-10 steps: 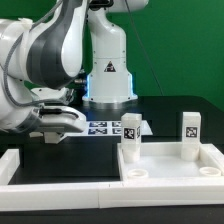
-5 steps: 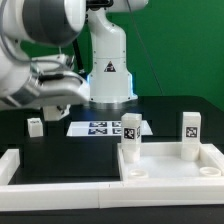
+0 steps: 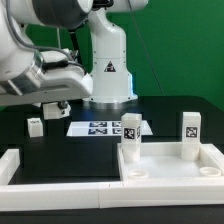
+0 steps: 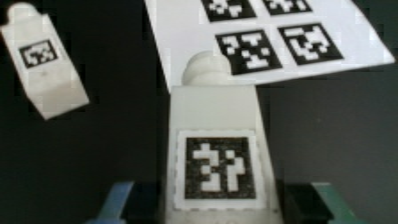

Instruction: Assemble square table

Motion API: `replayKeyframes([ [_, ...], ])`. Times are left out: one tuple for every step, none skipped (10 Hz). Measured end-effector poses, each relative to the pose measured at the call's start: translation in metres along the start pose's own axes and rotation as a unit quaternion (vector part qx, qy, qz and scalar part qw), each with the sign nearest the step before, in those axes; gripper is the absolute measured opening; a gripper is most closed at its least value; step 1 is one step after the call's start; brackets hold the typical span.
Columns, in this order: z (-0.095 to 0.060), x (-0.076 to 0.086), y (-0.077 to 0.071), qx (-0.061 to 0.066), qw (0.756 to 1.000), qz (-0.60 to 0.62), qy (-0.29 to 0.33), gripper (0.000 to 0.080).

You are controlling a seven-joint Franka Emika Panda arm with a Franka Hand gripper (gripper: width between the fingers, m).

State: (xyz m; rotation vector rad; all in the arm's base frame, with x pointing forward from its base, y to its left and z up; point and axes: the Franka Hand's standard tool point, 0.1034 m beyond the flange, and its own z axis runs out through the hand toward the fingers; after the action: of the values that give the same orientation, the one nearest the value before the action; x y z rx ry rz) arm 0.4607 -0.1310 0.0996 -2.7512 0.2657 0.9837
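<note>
One loose leg post (image 3: 34,125) sits on the black table (image 3: 60,145) at the exterior view's left, well apart from the slab; it is not the one in hand. Just to its right hangs the gripper (image 4: 226,203); in the wrist view the blue and green fingertips (image 4: 125,200) flank a second leg post, the held leg post (image 4: 217,130), whose tag faces the camera; the jaws look clamped on its sides, partly closed, with the post's far end reaching over the edge of the marker board (image 3: 105,127). Further right lies the square tabletop (image 3: 165,165), inside the border wall (image 3: 60,188), with the left standing leg post (image 3: 130,130) and the right standing leg post (image 3: 189,127) already upright on its far side.

To do this step well, I judge the held leg post should be carried high enough to clear both the marker board and the slab's raised rim; it should then be brought upright over a free corner of the slab, kept clear of the two standing posts, lowered straight, and turned without tilting; a skewed start could jam it or nudge the slab.

The arm (image 3: 45,60) fills the upper left of the exterior view, its wrist bent low over the table beside the marker board, and the gripper hangs above the surface rather than touching it.
</note>
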Motion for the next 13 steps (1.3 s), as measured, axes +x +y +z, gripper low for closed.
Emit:
replayKeyframes([
  [-0.029,0.001,-0.032,-0.012,0.999,-0.025,0.034,0.0289],
  [-0.053,0.010,-0.053,-0.026,0.995,-0.049,0.082,0.0289],
  [-0.070,0.017,-0.063,-0.035,0.989,-0.070,0.126,0.0289],
  [-0.070,0.020,-0.060,-0.038,0.983,-0.068,0.164,0.0289],
  [-0.067,0.018,-0.058,-0.038,0.981,-0.067,0.179,0.0289],
  [-0.072,0.024,-0.056,-0.043,0.973,-0.066,0.219,0.0289],
  [-0.076,0.026,-0.060,-0.051,0.963,-0.065,0.256,0.0291],
  [-0.087,0.032,-0.082,-0.059,0.953,-0.078,0.288,0.0291],
  [-0.100,0.041,-0.108,-0.060,0.935,-0.078,0.340,0.0291],
  [-0.103,0.044,-0.135,-0.048,0.922,-0.056,0.380,0.0291],
  [-0.096,0.045,-0.162,-0.033,0.914,-0.032,0.402,0.0291],
  [-0.093,0.051,-0.185,-0.015,0.891,-0.016,0.453,0.0291],
  [-0.083,0.052,-0.199,-0.015,0.877,-0.026,0.480,0.0291],
])
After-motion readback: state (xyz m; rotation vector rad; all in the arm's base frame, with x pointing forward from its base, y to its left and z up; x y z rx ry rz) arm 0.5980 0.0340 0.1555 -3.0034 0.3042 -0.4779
